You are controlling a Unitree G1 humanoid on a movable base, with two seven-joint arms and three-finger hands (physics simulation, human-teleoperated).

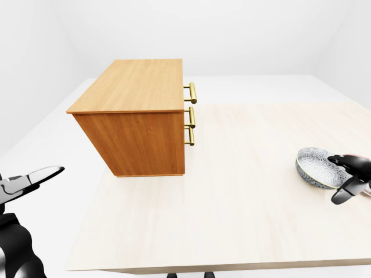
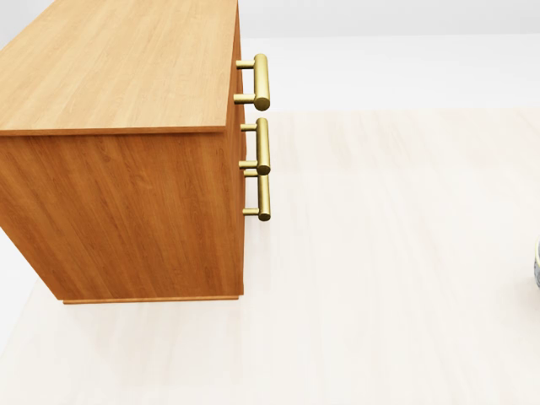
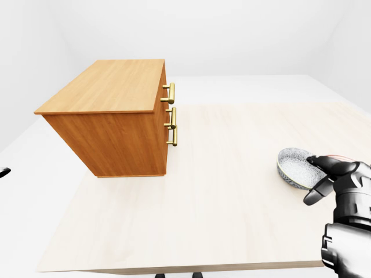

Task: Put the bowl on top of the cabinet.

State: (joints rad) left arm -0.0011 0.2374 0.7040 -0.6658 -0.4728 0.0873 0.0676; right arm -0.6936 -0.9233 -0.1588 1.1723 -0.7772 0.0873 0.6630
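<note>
The wooden cabinet (image 1: 136, 116) with brass handles (image 1: 191, 113) stands at the left of the pale table (image 1: 232, 220); its flat top (image 3: 110, 87) is bare. The grey patterned bowl (image 1: 316, 167) sits at the table's right side, slightly tilted. My right hand (image 1: 343, 178) grips the bowl's right rim, one black finger over the rim and the thumb (image 3: 313, 196) below and outside it. My left hand (image 1: 29, 179) hovers low at the left of the left-eye view, off the table, fingers spread and holding nothing. In the head view only a sliver of the bowl (image 2: 537, 263) shows.
The table's near edge (image 1: 220, 267) runs along the bottom of the eye views. White floor and walls surround the table. A wide stretch of tabletop lies between the cabinet and the bowl.
</note>
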